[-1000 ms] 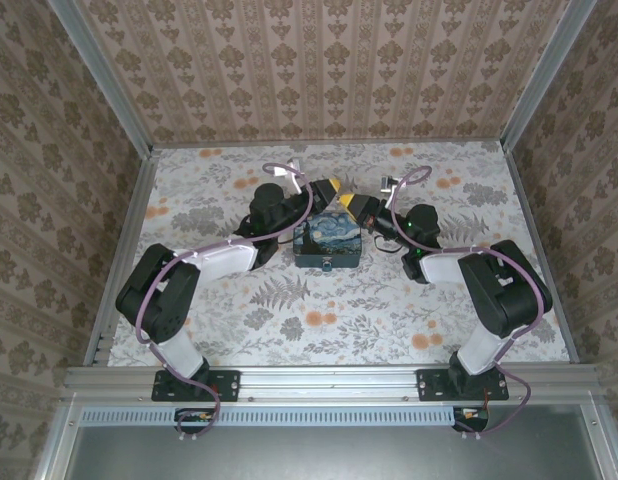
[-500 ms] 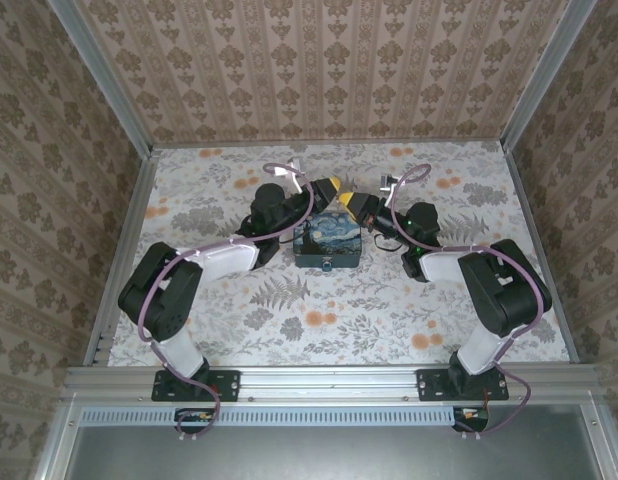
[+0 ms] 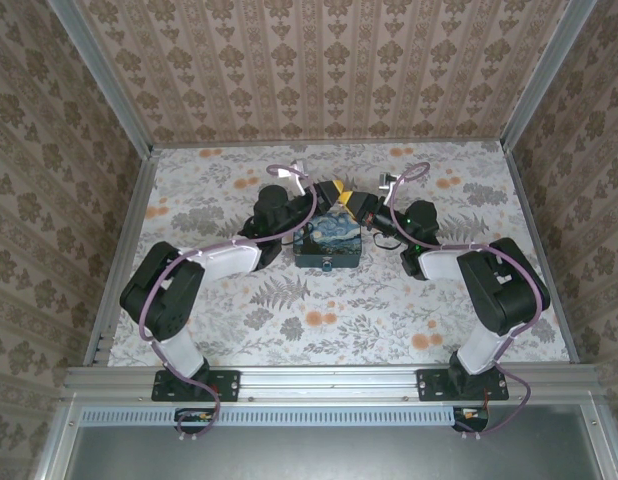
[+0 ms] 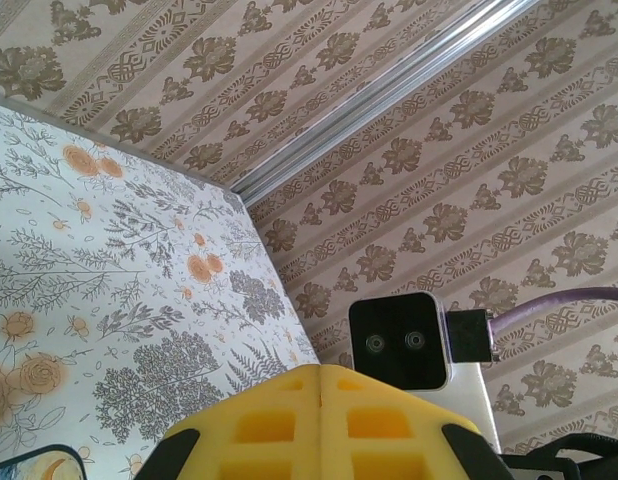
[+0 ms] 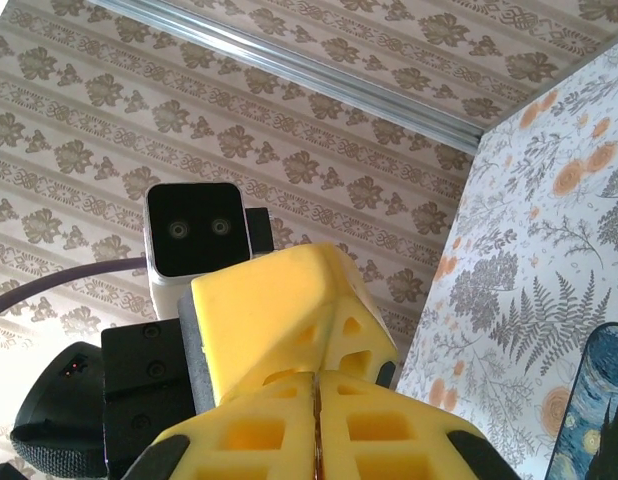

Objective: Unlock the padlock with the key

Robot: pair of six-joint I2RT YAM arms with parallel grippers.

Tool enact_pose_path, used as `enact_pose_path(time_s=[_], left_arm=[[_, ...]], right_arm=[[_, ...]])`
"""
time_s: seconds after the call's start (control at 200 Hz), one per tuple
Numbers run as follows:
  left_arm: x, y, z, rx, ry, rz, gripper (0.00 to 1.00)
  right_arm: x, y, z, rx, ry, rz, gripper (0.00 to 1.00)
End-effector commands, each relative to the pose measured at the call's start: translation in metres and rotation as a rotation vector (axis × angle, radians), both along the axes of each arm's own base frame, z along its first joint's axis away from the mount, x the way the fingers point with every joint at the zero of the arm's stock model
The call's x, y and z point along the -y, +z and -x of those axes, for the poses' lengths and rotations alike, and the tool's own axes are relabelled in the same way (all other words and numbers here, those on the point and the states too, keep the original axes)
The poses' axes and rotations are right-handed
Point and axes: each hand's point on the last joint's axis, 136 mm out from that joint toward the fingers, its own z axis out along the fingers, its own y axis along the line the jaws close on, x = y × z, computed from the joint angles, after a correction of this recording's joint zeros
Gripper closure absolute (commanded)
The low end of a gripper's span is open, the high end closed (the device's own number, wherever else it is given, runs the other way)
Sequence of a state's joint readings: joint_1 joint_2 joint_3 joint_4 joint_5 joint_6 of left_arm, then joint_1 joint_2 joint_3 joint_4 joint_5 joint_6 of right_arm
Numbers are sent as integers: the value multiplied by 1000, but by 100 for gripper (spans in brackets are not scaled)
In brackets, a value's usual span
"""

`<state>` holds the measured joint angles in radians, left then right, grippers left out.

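Wallpapered walls [image 3: 319, 70] in a brown damask pattern close the cell on three sides, with an aluminium rail [image 3: 99, 75] running up each far corner. Below them lies the bench [image 3: 439, 310], covered in a pale cloth printed with grey ferns and orange flowers.

From the near edge, the left arm [image 3: 214, 262] and the right arm [image 3: 489, 285] both reach inward and meet over the middle of the bench. Between them sits a dark box [image 3: 329, 242] with a swirly blue-and-yellow painted lid, flat on the cloth.

In its own wrist view, the left end effector [image 4: 321, 372] has its yellow fingers [image 4: 264, 425] pressed together, with only a thin seam between them. It points toward the far right corner of the cell. The right end effector [image 5: 317, 380] is slightly open, with a small gap between its pads. Whether anything thin is pinched in the left one's seam cannot be told. From above, the two tips sit just beside each other over the far edge of the box. Each wrist view takes in the other arm's small black camera module [image 5: 197, 230].

The padlock [image 3: 330, 266] appears to be the tiny bluish speck at the middle of the box's near face. It is well apart from both end effectors and too small to make out its shackle.
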<state>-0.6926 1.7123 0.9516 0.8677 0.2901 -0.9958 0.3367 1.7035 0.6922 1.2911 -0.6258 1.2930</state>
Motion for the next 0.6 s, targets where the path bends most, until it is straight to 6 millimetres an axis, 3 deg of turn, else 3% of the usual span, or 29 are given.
enact_pose_path(time_s=[0.0,0.11,0.595], left_arm=[[5,0,2,-4,-14,7,100],[2,0,1,-3,0,7,100],[-10,1,-5,-4,77,11,100]], right_arm=[[-2,18,1,62,12,-23,91],[-2,15,2,54,11,-19,83],[-2,-1,11,26,14,2,72]])
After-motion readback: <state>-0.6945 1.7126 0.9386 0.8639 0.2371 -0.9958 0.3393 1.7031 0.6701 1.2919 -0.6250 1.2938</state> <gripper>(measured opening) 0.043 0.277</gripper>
